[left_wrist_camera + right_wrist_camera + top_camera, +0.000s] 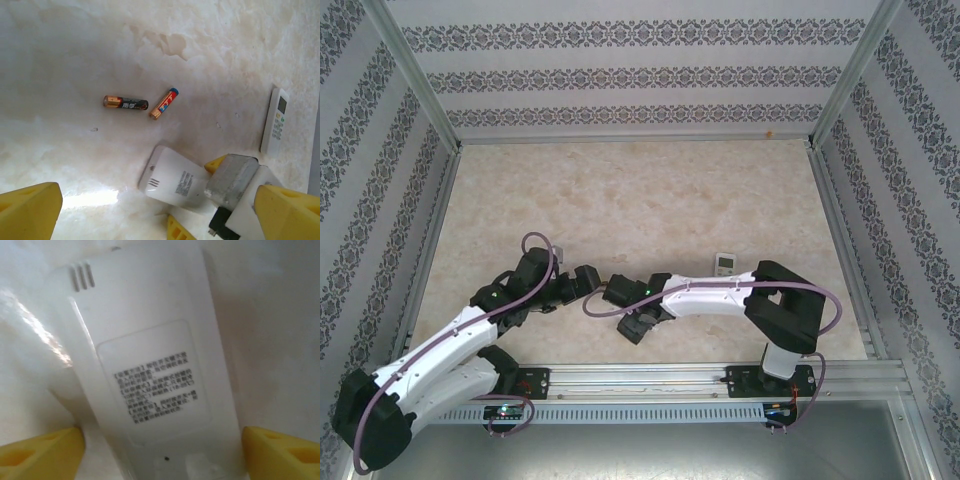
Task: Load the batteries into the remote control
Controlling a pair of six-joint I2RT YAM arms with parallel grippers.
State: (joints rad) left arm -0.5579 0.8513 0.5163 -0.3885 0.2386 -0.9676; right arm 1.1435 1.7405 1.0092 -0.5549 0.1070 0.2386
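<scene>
Lying face-down, the remote (pixel 150 340) shows an illegibly printed label (pixel 155 390).

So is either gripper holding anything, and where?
Left gripper open, empty. Right gripper straddles one end of the face-down remote; whether it grips cannot be told.

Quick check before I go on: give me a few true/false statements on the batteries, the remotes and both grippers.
1. A dark battery and a red-and-blue battery lie loose on the table. True.
2. The left gripper holds a battery. False: it is open and empty.
3. The remote between the fingers of the right gripper lies buttons up. False: its labelled back faces up.
4. A second remote lies buttons up on the table. True.
</scene>
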